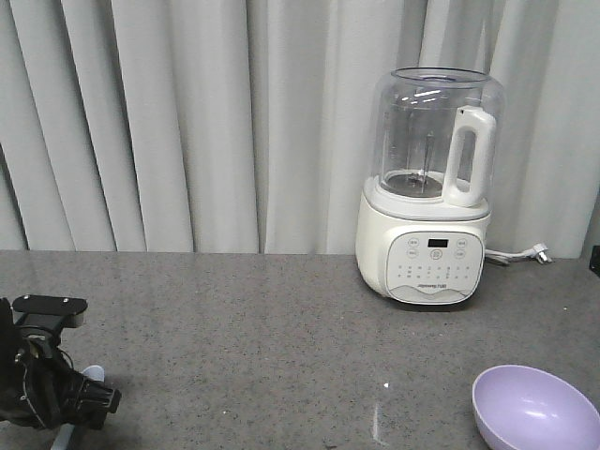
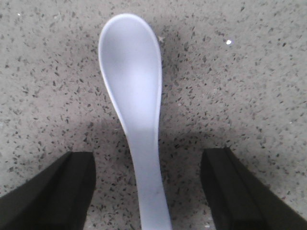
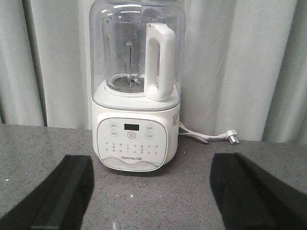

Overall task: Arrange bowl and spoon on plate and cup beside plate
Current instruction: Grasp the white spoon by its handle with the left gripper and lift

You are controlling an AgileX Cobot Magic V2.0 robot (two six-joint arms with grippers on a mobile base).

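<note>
The spoon (image 2: 136, 120) lies flat on the speckled grey desk (image 1: 281, 328), scoop facing up and pointing away from the wrist. Its handle runs back between the left fingers (image 2: 57, 191). These are spread wide and hold nothing, with bare desk showing on each side of the handle.

The likeliest fault here is a poor pinch. The handle is smooth, narrow and low on the desk, so fingers closing too high could slide over it. Closing off-centre could push it sideways or make it swivel. A grip far back on the handle could also let the heavier scoop end droop once lifted. Coming down too far would scrape the fingertips on the desk.

The right fingers (image 3: 62, 191) are also wide open and empty, facing a white blender (image 1: 431, 187) that stands at the back of the desk. Its cord and plug (image 3: 232, 137) trail loose on the desk beside it and could snag a reaching arm.

The purple bowl (image 1: 534, 408) sits near the front right of the desk, well apart from the spoon, upright and with nothing in it. The blender's clear jug also looks empty. Neither the plate nor the cup is in view, so where they stand cannot be told.
</note>
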